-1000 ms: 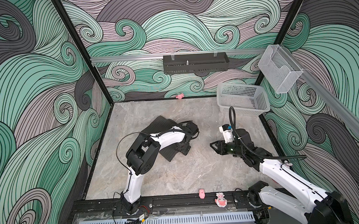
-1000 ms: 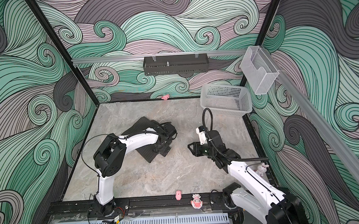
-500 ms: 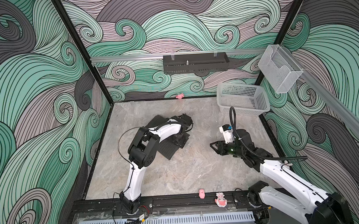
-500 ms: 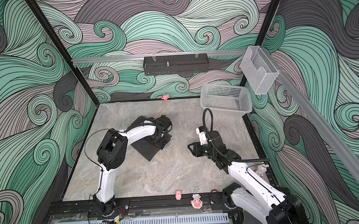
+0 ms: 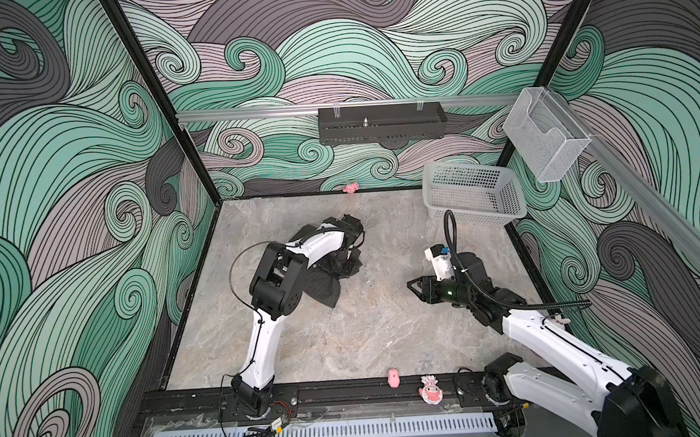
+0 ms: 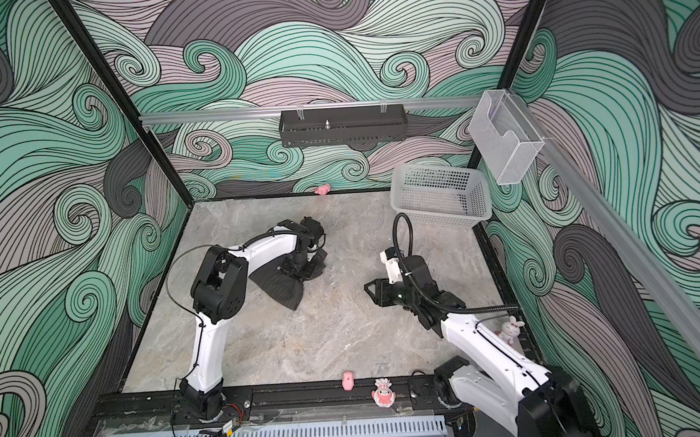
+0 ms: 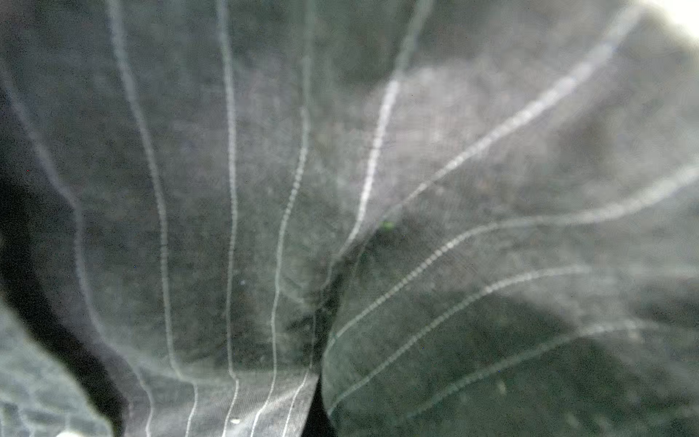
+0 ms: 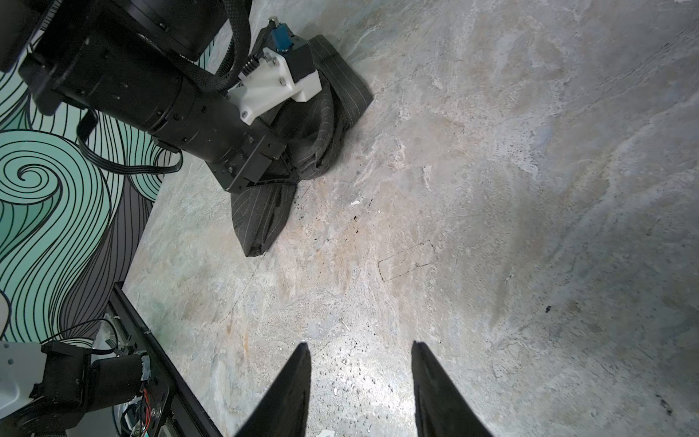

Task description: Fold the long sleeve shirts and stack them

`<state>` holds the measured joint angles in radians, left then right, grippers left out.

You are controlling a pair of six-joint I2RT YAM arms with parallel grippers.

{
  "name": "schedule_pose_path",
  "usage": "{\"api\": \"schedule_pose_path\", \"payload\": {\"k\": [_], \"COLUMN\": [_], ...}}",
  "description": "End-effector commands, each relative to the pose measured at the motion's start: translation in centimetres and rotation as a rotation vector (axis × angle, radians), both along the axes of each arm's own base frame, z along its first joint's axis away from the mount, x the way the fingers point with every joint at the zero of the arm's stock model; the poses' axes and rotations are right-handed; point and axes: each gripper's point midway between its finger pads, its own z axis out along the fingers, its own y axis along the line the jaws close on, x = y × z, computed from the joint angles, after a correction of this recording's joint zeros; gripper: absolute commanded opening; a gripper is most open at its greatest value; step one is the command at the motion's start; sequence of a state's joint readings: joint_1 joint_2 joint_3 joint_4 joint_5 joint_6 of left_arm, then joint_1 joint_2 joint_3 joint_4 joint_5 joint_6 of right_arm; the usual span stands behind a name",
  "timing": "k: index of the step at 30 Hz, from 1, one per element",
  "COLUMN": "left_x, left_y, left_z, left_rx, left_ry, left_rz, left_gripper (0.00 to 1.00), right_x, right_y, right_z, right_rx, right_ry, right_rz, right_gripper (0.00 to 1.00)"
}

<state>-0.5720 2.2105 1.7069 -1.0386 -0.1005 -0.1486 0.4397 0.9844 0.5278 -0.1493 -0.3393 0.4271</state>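
Marble-patterned table (image 5: 347, 332) filled the floor of the booth, walled by swirl-painted panels. The left arm (image 5: 279, 274) reached in from the front rail toward mid-table, left of centre, wrist bent down. The right arm (image 5: 555, 340) stretched from the front right corner, forearm low and pointing toward the middle. The long sleeve shirt (image 5: 323, 290), dark charcoal with thin pale pinstripes, lay bunched on the table left of centre, partly under the left arm, with one flat folded part spread toward the front; it shows in both top views (image 6: 282, 288). A white mesh basket (image 5: 473, 216) sat at the far right corner of the table, standing upright, well apart from the shirt. A clear plastic holder (image 5: 543, 141) hung on the right wall rail and a black tray (image 5: 382, 128) on the back rail. The left gripper (image 5: 344, 265) was pressed down into the heap, fingers together and pinched on a fold of the shirt; in the left wrist view, striped cloth (image 7: 264, 189) filled the frame, gathered to a crease. The right gripper (image 8: 359, 348) hung over bare table right of centre, fingers apart, nothing between them, shirt well off. Small pink toys: one at the far edge (image 5: 350, 188), two on the front rail (image 5: 393, 378).
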Motion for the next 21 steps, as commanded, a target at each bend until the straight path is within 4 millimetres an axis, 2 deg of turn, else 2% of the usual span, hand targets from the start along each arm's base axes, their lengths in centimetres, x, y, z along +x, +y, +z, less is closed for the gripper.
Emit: {"api": "schedule_pose_path", "payload": {"k": [1,3,8,13,17,21], "left_x": [-2.3,-2.4,-3.9,-6.5,-8.0,-9.0], "left_y": [1.1,-0.1,-4.9,-10.5,-13.7,-16.6], "left_z": [-4.7,-3.5,2.0,7.4,11.8,16.3], "left_rx": [0.048,0.005,-0.177,-0.441,-0.607,-0.804], "left_ry": [0.132,0.114,0.072,0.09,0.096,0.1], "left_rz": [0.011,0.007,-0.002,-0.009,-0.019,-0.025], "left_gripper": [0.0,0.0,0.0,0.0,0.0,0.0], "right_x": [0.3,0.5,1.6,3.0,3.7,4.2], "right_y": [0.2,-0.1,-1.7,-4.4,-6.2,-6.8], "right_z": [0.0,0.1,1.2,3.5,5.6,7.6], "right_rx": [0.011,0.0,-0.051,-0.097,-0.075,-0.074], "right_ry": [-0.012,-0.017,-0.052,-0.097,-0.11,-0.136], "right_rz": [-0.006,-0.021,-0.087,-0.157,-0.24,-0.267], "right_gripper": [0.45,0.45,0.46,0.49,0.49,0.49]}}
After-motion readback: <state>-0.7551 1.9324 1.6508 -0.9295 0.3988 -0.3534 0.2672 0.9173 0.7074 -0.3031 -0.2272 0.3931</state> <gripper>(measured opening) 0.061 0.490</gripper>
